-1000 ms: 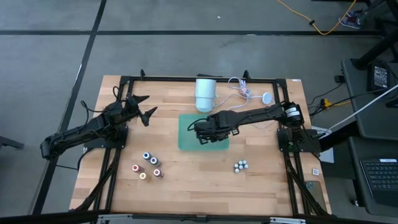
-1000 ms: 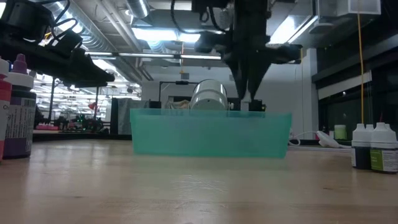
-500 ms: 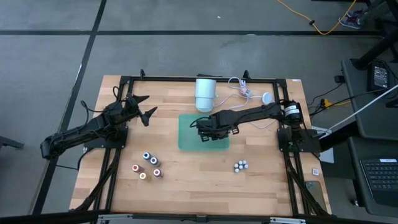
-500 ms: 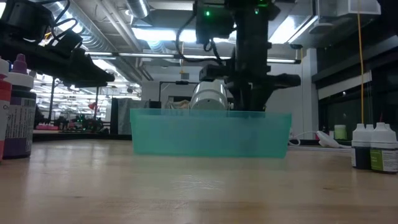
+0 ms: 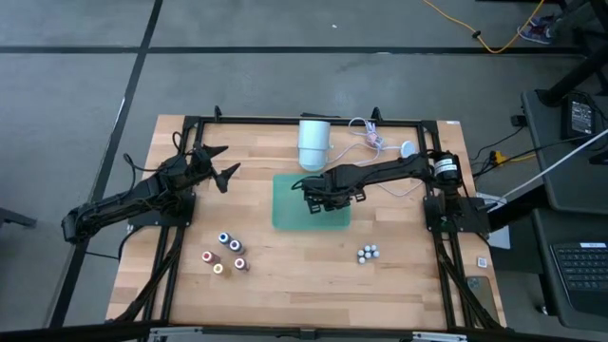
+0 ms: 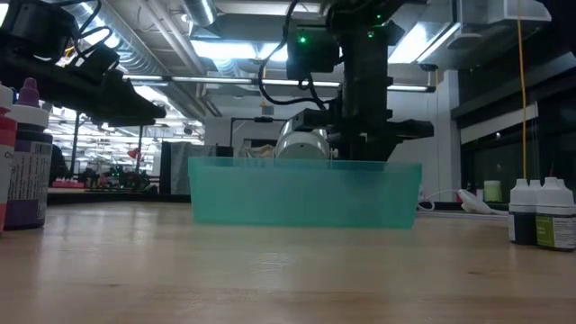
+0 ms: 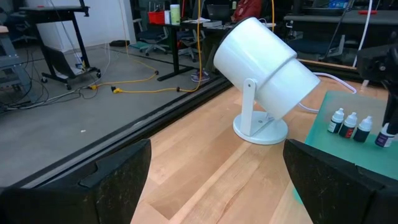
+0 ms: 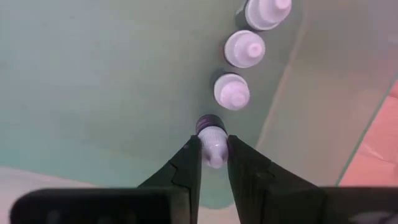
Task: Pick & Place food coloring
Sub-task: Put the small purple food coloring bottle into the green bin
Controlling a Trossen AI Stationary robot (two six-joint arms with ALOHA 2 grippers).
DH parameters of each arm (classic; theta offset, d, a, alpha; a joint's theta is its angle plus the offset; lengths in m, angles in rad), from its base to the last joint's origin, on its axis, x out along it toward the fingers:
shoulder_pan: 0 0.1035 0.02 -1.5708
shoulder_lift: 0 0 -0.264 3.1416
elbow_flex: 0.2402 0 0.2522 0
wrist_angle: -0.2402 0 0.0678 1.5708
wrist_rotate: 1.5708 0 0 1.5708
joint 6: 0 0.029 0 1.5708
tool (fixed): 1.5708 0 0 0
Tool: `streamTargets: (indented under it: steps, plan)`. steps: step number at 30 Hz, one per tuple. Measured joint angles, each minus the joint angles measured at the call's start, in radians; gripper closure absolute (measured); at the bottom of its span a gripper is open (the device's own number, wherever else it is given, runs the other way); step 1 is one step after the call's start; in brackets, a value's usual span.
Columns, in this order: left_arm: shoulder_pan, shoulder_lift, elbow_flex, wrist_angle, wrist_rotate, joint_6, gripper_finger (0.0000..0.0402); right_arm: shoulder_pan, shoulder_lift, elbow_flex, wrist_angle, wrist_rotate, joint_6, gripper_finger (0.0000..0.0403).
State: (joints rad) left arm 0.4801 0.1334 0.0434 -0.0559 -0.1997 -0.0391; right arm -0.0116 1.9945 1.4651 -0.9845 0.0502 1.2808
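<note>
A green tray point(image 5: 288, 217) lies mid-table. In it, three white-capped food coloring bottles point(image 8: 232, 91) stand in a row near one wall. At the end of that row is a fourth bottle point(image 8: 210, 126) with a pale purple top. My right gripper point(image 8: 214, 148) points straight down into the tray point(image 6: 304, 192) and is shut on this bottle. More small bottles point(image 5: 228, 253) stand on the wood near the front left, and a white-capped group point(image 5: 368, 253) stands at the front right. My left gripper point(image 5: 218, 163) waits open at the far left, holding nothing. My right gripper pinches the bottle's cap point(image 8: 213, 142) between its two fingers point(image 8: 189, 155), coming from above and pointing down. The bottle stays upright below the fingers, in line with the three others. Whether its base rests on the tray floor does not show.
A large white cylinder on a stand point(image 5: 313, 142) sits just beyond the tray's far edge, with a white cable point(image 5: 375, 138) beside it. Black frame rails point(image 5: 180, 256) run along the table's left and right sides. Bare wood lies between the tray and the near edge.
My right gripper has come down from above the tray's rim into the tray, still pointing straight down, and has shifted slightly toward the far edge. My left arm has kept still.
</note>
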Motion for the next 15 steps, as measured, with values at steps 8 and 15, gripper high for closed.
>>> streamTargets:
  steps: [8, 15]
  plan:
    - [0.000, 0.000, 0.000, 0.000, 0.000, 0.000, 0.0041, -0.003, 0.000, 0.000, 0.027, 0.026, -0.006, 0.0317]
    - [0.000, 0.000, 0.000, 0.000, 0.000, 0.000, 0.0041, -0.003, 0.000, 0.000, 0.025, 0.027, -0.002, 0.0277]
